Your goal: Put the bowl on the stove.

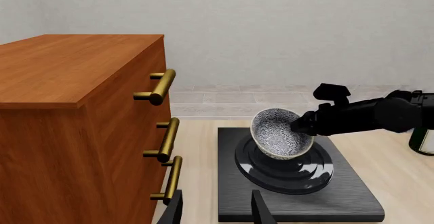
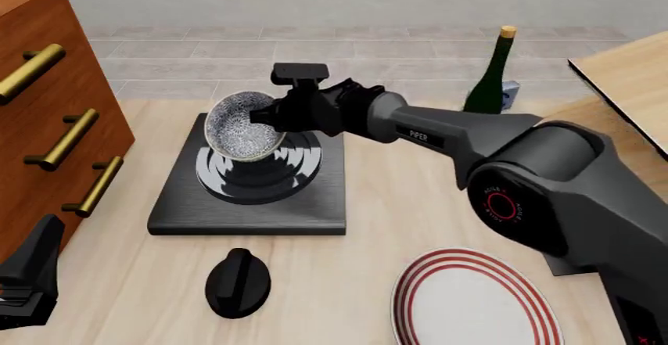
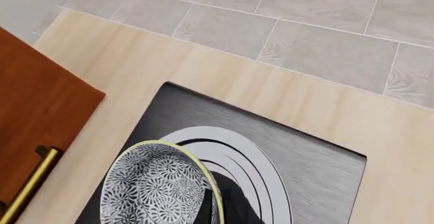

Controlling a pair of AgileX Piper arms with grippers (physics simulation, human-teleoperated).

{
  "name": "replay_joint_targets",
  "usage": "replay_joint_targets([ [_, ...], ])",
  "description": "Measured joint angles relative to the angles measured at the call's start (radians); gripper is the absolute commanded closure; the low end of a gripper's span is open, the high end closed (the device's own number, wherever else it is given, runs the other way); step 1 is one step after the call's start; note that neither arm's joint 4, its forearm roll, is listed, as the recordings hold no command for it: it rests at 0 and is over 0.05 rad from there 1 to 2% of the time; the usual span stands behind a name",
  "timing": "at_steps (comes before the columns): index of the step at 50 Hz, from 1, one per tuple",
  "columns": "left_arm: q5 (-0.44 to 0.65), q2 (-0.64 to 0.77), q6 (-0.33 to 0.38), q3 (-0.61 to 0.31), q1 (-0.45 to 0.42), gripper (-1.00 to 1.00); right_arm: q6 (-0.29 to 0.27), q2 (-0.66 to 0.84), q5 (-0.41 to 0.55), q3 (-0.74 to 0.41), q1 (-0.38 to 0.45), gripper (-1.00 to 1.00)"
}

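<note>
Our right end effector [image 2: 274,116] is clamped on the rim of the bowl [image 2: 243,132], holding it tilted so that its speckled inside faces partly sideways. We see the bowl over the silver-grey rings of the stove [image 2: 250,179]; in the left wrist view its lower edge looks very close to the burner, but we cannot tell whether it touches. The stove is a flat black slab lying on the pale wooden table [image 2: 407,204], just beside a brown wooden chest of drawers [image 2: 47,95] with brass bar handles [image 2: 62,138].

Our left end effector [image 1: 217,209] shows only its two dark fingertips in its own wrist view, spread apart with nothing between them, near the stove's front edge.

On the table in front of the stove sits a small black round knob [image 2: 238,282], and to the right of it a white plate with red rings [image 2: 475,302]. Behind the right arm a dark green bottle [image 2: 490,79] with a gold top stands upright.

Beyond the table's far edge we see a floor of grey tiles [image 3: 305,26] and, behind that, a plain pale wall [image 1: 285,26].
</note>
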Motion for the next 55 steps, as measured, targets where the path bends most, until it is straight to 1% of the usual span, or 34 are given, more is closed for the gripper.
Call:
replay_joint_targets([
  [27,0.0,0.0,0.0,0.0,0.0,-1.0,0.023,0.02,-0.023,-0.014,-0.004,1.0],
  [28,0.0,0.0,0.0,0.0,0.0,-1.0,0.023,0.02,-0.023,-0.014,-0.004,-1.0],
  [55,0.0,0.0,0.0,0.0,0.0,-1.0,0.015,0.015,-0.018,0.003,-0.001,-1.0],
])
